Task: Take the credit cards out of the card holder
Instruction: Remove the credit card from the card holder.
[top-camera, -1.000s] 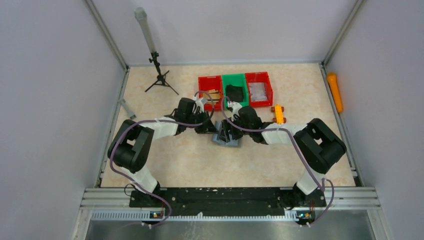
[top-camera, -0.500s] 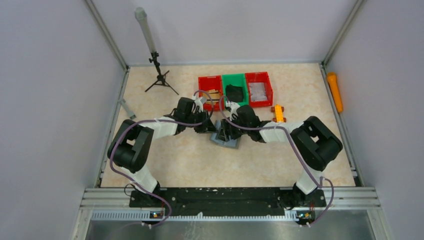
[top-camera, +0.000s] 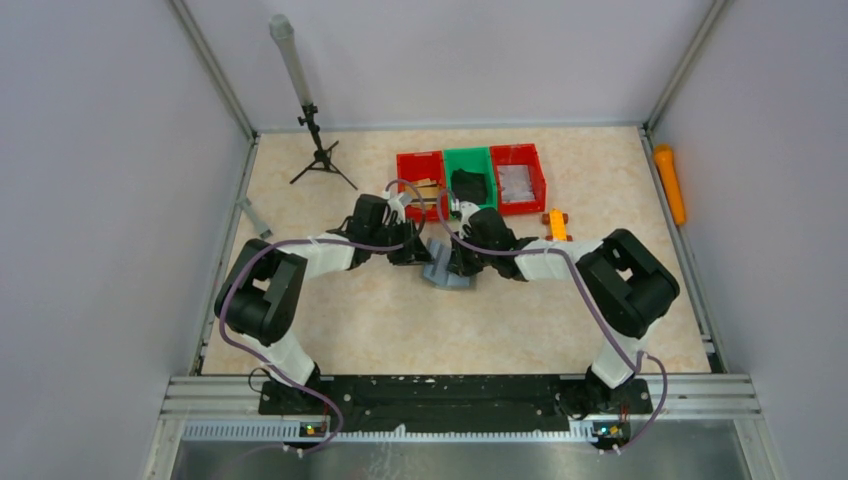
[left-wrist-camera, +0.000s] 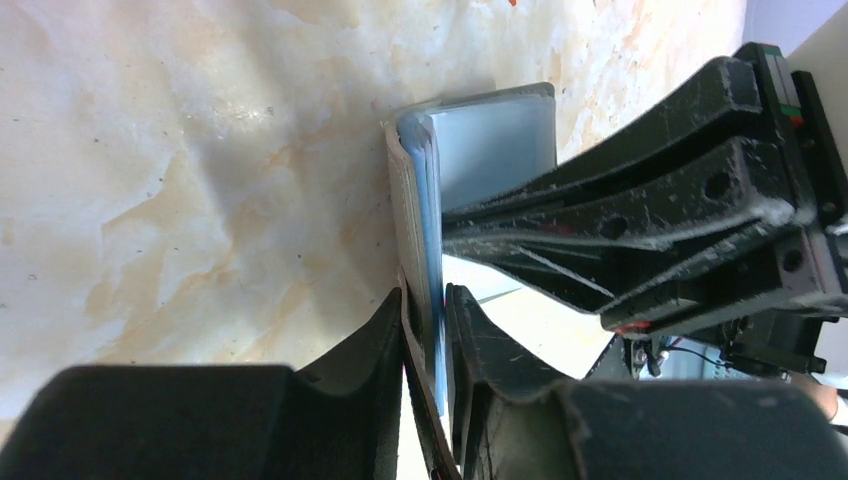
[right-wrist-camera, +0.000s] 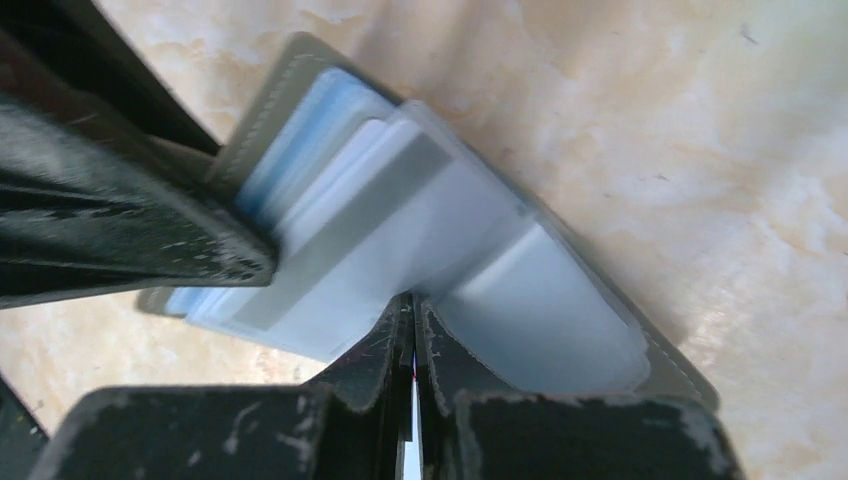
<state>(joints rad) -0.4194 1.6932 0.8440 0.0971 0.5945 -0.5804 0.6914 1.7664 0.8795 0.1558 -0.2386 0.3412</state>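
1 card holder | pinched by left tool, right tool | 3 bins

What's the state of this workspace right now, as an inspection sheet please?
Surface: beige marbled table.
Job's things: card holder open, held between both grippers at the table; credit cards show as pale blue edges inside its pockets.
Clutter: left red bin, green bin, right red bin, orange toy, orange cylinder, tripod stand.
Grippers: left gripper shut on the card holder's outer leaf; right gripper shut on a clear inner pocket.
Cables: purple cables run along both arms.
Surroundings: grey walls, metal rail at the near edge.
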